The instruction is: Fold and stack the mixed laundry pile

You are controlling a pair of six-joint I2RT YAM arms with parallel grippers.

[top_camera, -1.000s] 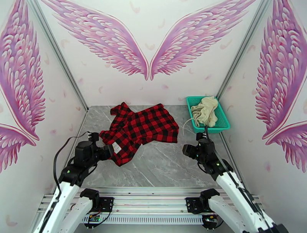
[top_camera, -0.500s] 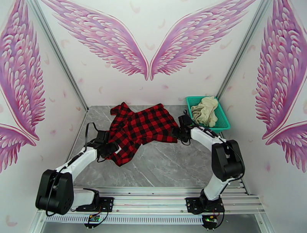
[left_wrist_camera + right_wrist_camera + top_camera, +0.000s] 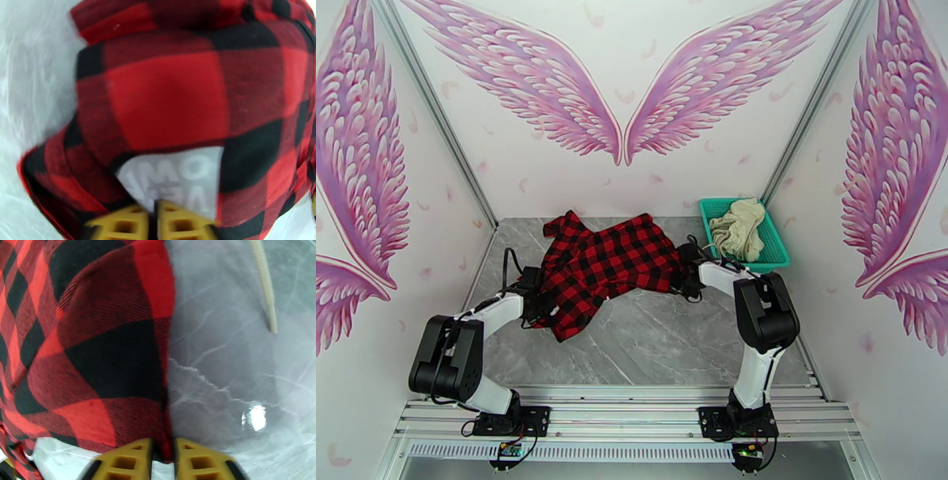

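Though gripped at both sides, shows no fold anywhere yet: barely begun, by the look of it. Finds the shirt (image 3: 604, 264) rumpled and spread across the middle of the top view, flat on the desk (image 3: 663, 339), with one part bunched toward the upper left. Finds the cream cloth (image 3: 739, 227) heaped in the basket (image 3: 782, 256) at the upper right, apart from the shirt and touched by neither arm. Nothing stacked so far.

Has the left pincer (image 3: 153, 213) clamped tight on the shirt's left edge, right at the label (image 3: 177, 181), low in the left wrist view. Has the right pincer (image 3: 162, 453) pinched on the shirt's right hem, low centre of the right wrist view, with the fabric edge running up from between the yellow fingers (image 3: 126, 461) and bare grey desk to its right.

Left to do, as a judgement: spreading the shirt flat, folding it, fetching the cream cloth from the basket, folding that too, then stacking the two.

As for writing: one white label with grey block letters, blurred and seemingly turned about; possibly "OMI" over "VE", too smeared to name a brand. No other lettering to read.
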